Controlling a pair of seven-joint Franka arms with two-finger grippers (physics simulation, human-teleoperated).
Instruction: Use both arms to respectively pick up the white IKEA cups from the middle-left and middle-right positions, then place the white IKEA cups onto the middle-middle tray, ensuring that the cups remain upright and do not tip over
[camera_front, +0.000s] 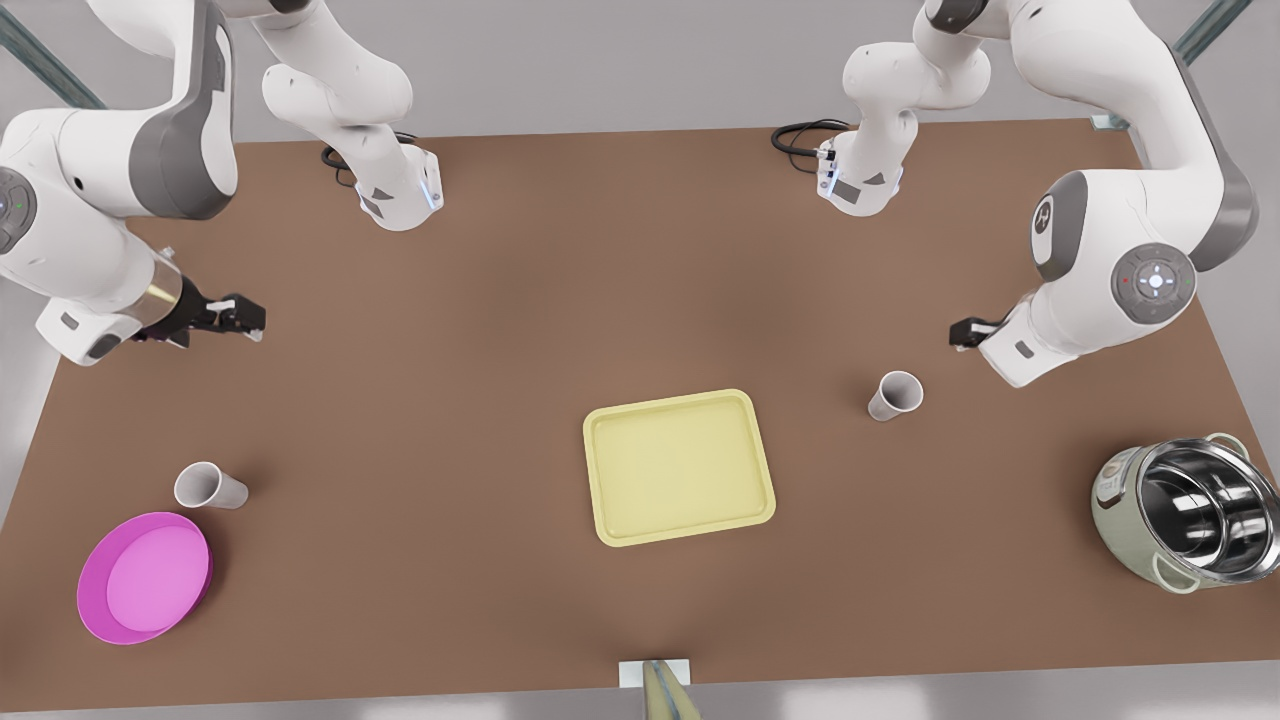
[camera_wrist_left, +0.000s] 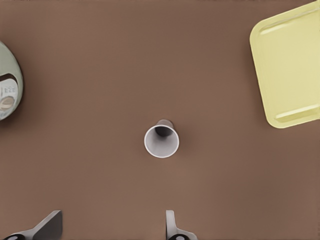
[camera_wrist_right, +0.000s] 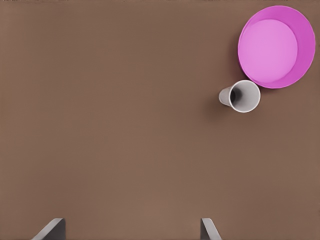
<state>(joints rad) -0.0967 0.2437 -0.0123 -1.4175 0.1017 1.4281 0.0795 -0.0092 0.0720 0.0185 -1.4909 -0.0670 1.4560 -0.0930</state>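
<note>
One brown table (camera_front: 480, 380), pale grey floor (camera_front: 620, 70)

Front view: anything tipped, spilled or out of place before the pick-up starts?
Nothing stands out. Both white cups stand upright on the table, the tray lies flat between them, and the pink bowl and steel pot sit near the table's ends. Left gripper and right gripper hover open above.

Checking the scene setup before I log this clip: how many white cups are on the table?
2. One white cup stands beside the magenta bowl at the front view's left; the other white cup stands alone on the table between the yellow tray and the steel pot.
</note>
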